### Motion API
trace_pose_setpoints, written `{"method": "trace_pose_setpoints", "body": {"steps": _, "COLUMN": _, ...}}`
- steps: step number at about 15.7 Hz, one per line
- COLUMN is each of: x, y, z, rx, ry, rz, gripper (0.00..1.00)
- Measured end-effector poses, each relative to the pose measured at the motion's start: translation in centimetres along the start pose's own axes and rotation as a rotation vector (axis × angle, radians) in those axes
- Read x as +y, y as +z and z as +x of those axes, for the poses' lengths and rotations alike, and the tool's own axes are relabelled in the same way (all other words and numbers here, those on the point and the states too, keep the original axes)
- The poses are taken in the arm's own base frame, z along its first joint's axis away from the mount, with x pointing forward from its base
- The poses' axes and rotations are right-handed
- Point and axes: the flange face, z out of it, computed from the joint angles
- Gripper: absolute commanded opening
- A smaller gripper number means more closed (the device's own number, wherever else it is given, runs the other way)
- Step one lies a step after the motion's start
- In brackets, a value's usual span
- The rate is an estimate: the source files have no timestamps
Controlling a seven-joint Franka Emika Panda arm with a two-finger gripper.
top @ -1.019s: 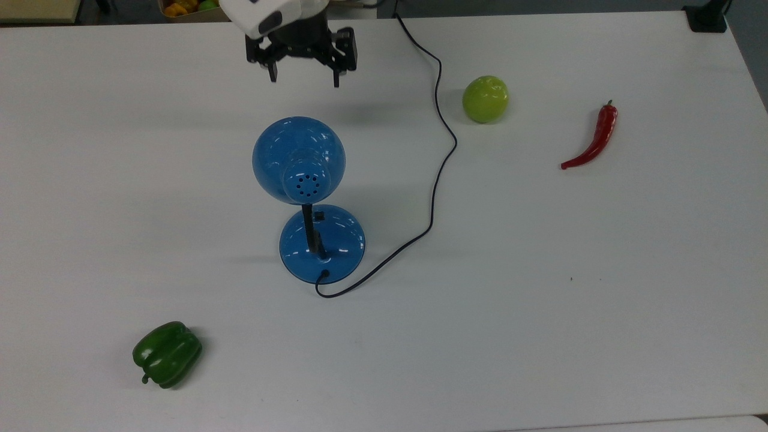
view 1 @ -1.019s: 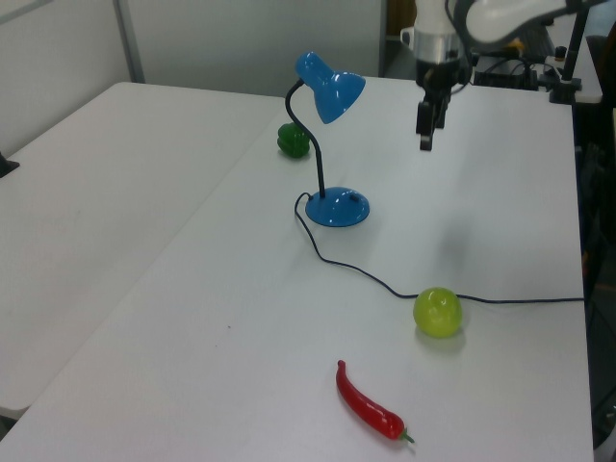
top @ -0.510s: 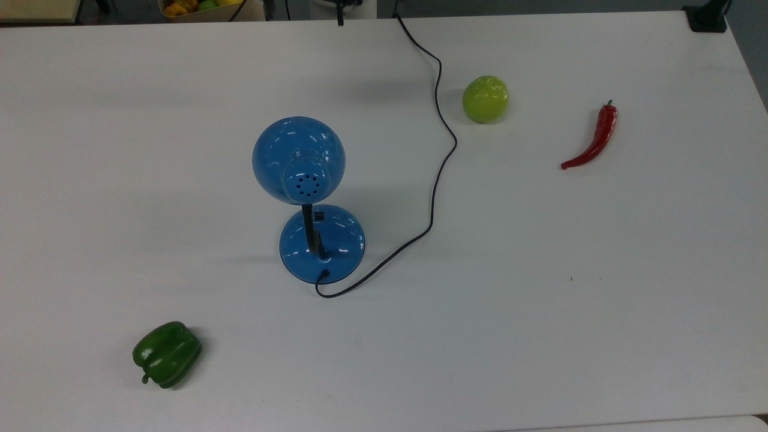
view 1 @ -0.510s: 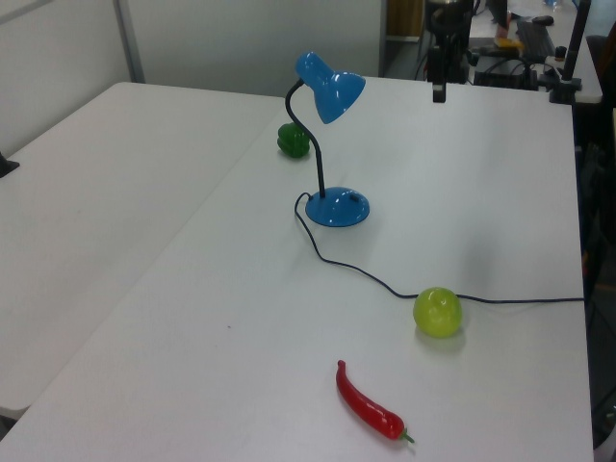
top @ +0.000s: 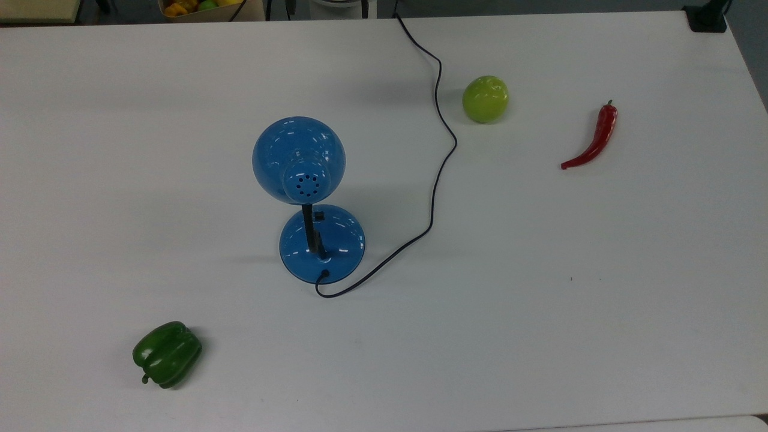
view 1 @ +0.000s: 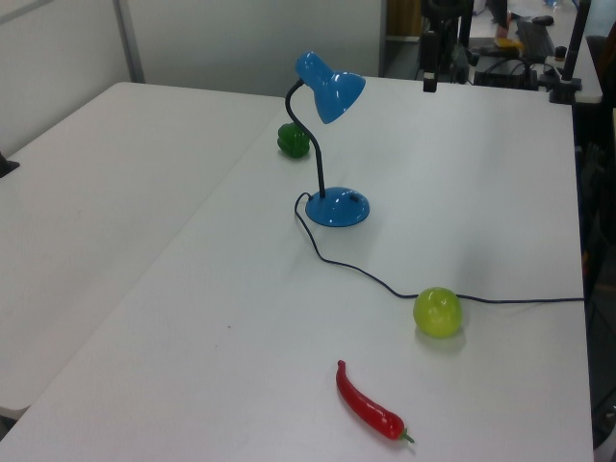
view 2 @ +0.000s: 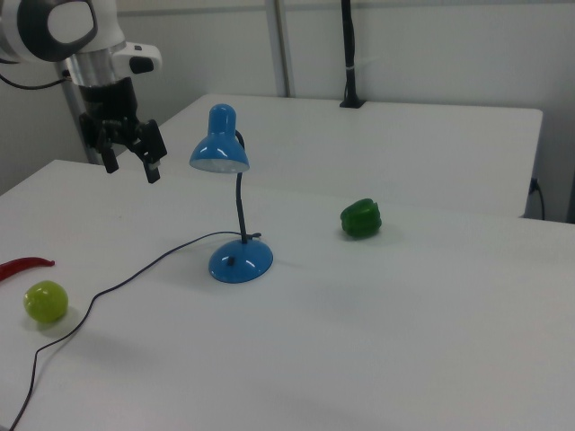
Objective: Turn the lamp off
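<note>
Top view: the glossy blue dome-shaded desk lamp (top: 309, 201) stands mid-table on the white table (top: 540, 312), the arm now gone from above it. Left view: the black two-finger gripper (view 1: 429, 72) has retreated far behind. Right view: its fingers are spread and empty, well apart from the lamp, suggesting the switching is done

This looks like a robotics lab. Plain white worktables (view 1: 500, 289) stand pushed together before bare pale partition walls (view 2: 431, 54), and a white robot arm (view 2: 63, 31) is mounted at the right view's far left. Cluttered benches of equipment (view 1: 515, 48) sit at the far end in the left view.
</note>
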Motion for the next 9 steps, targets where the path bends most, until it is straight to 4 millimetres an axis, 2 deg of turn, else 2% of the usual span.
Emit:
{"method": "trace_pose_setpoints", "body": {"steps": 4, "x": 0.07, "y": 0.1, "z": 0.79, "rx": 0.042, "ry": -0.11, "rz": 0.002, "gripper": 1.0}}
{"method": "trace_pose_setpoints", "body": {"steps": 9, "x": 0.2, "y": 0.37, "z": 0.97, "rx": 0.039, "ry": -0.132, "rz": 0.002, "gripper": 1.0}}
